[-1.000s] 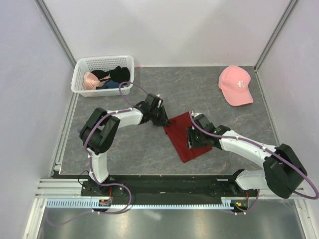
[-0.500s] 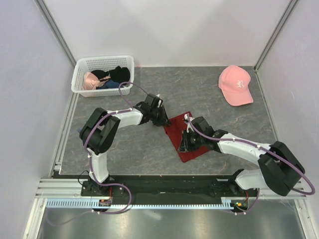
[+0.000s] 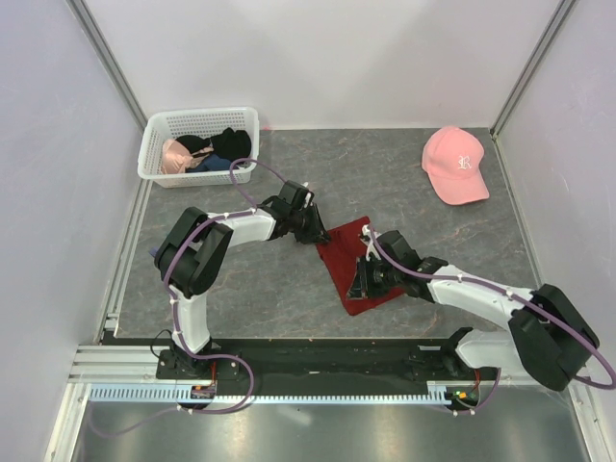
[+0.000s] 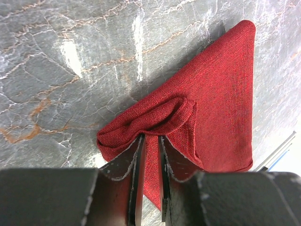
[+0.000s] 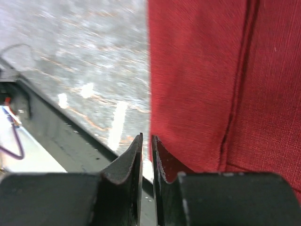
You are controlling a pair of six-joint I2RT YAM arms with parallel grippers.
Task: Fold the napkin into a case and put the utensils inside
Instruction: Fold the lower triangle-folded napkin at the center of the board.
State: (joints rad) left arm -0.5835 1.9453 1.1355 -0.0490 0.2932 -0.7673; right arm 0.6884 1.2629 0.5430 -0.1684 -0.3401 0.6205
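Note:
The dark red napkin lies folded flat on the grey table, between the two arms. My left gripper sits at its far left corner. In the left wrist view the left gripper is shut on a raised pleat of the napkin. My right gripper is down at the napkin's near left edge. In the right wrist view the right gripper is closed to a thin slit, with the edge of the napkin running in between the tips. No utensils show in any view.
A white basket holding pink and black garments stands at the back left. A pink cap lies at the back right. The table's near edge with its dark rail is just beyond the right gripper.
My right gripper has moved left across the napkin to its near left edge, and its jaws have closed. The left gripper has kept its hold and place.

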